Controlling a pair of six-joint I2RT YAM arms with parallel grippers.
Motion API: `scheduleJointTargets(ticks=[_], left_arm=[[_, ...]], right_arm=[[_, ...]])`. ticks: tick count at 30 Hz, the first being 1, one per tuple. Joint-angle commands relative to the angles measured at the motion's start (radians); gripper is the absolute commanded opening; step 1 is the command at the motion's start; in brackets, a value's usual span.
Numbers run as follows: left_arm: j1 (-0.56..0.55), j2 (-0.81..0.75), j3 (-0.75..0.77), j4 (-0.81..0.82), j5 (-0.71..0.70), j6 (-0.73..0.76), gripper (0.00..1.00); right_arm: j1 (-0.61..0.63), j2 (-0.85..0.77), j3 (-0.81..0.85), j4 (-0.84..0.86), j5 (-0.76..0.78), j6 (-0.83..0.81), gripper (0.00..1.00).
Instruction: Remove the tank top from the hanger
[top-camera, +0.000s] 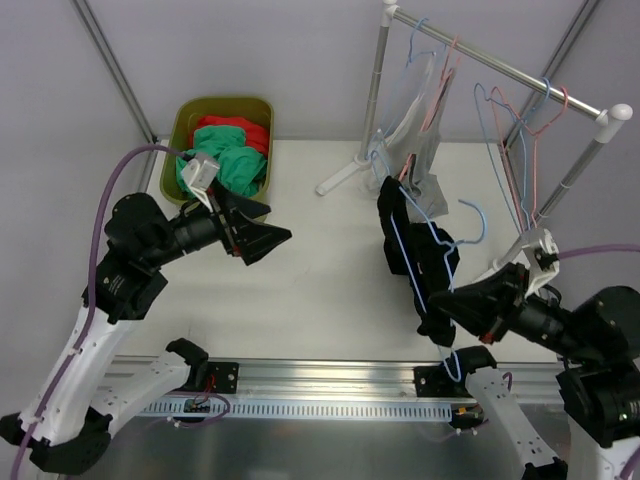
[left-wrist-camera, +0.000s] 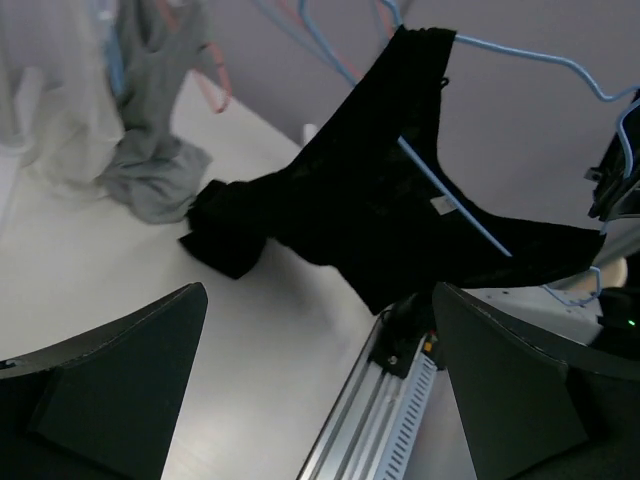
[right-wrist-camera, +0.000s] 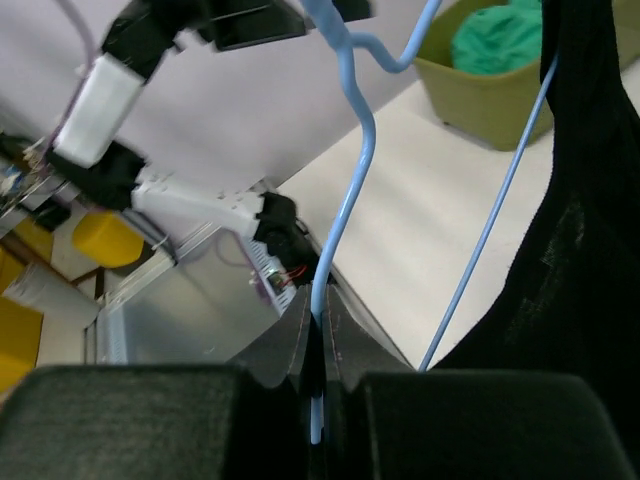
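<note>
Right pincer (right-wrist-camera: 315, 350) fingers fill the foreground of its own wrist view, shut tight on the thin wire of the light blue hanger (right-wrist-camera: 350, 190), which rises straight out from between them. Just beyond and to one side of that grip hangs the black tank top (top-camera: 410, 245), draped along the hanger's wire and stretching away from the right pincer towards the clothes rack (top-camera: 500, 70). Its far end hangs in the air above the tabletop (top-camera: 320, 290). Left pincer (top-camera: 268, 243) stands wide, holding nothing, its jaws facing the garment from well apart.

Judging by this, the hanger is off the rack and steadied, but the removal itself is not yet done: fabric still sits on the wire. What remains is for the left pincer to close in, take hold of the cloth and draw it off.
</note>
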Motion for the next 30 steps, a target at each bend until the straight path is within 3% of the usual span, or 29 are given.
scheduleJointTargets(ticks=[1,2,5,6,10,16,17,19,21,23,24,26,27,30], left_arm=[[-0.153,0.083,0.076,0.198,-0.070,0.017,0.98],[-0.243,0.101,0.085,0.230,-0.102,0.037,0.99],[-0.374,0.153,0.111,0.282,-0.241,0.144,0.98],[-0.458,0.173,0.114,0.317,-0.342,0.176,0.97],[-0.578,0.218,0.117,0.405,-0.536,0.307,0.88],[-0.618,0.299,0.137,0.457,-0.523,0.347,0.67],[-0.617,0.308,0.134,0.465,-0.515,0.344,0.57],[-0.618,0.333,0.136,0.477,-0.509,0.344,0.55],[-0.618,0.356,0.140,0.481,-0.512,0.341,0.45],[-0.618,0.367,0.143,0.488,-0.532,0.339,0.33],[-0.618,0.371,0.145,0.491,-0.553,0.339,0.18],[-0.618,0.371,0.146,0.491,-0.555,0.339,0.04],[-0.617,0.364,0.146,0.491,-0.584,0.339,0.00],[-0.618,0.329,0.134,0.494,-0.657,0.333,0.00]], right_arm=[[0.005,-0.007,0.112,-0.008,-0.221,0.000,0.00],[0.005,-0.007,0.132,-0.015,-0.236,-0.001,0.00],[0.004,0.013,0.175,-0.035,-0.241,-0.001,0.00],[0.004,0.019,0.179,-0.035,-0.242,0.007,0.00],[0.004,0.039,0.182,-0.035,-0.244,0.017,0.00],[0.004,0.050,0.200,-0.022,-0.245,0.023,0.00],[0.004,0.050,0.200,-0.016,-0.247,0.025,0.00],[0.004,0.055,0.202,0.000,-0.248,0.034,0.00],[0.004,0.059,0.203,0.009,-0.253,0.037,0.00],[0.004,0.061,0.209,0.012,-0.253,0.040,0.00],[0.004,0.062,0.211,0.012,-0.251,0.040,0.00],[0.005,0.064,0.206,0.011,-0.250,0.037,0.00],[0.004,0.062,0.203,0.012,-0.248,0.033,0.00],[0.004,0.067,0.162,0.011,-0.238,0.017,0.00]])
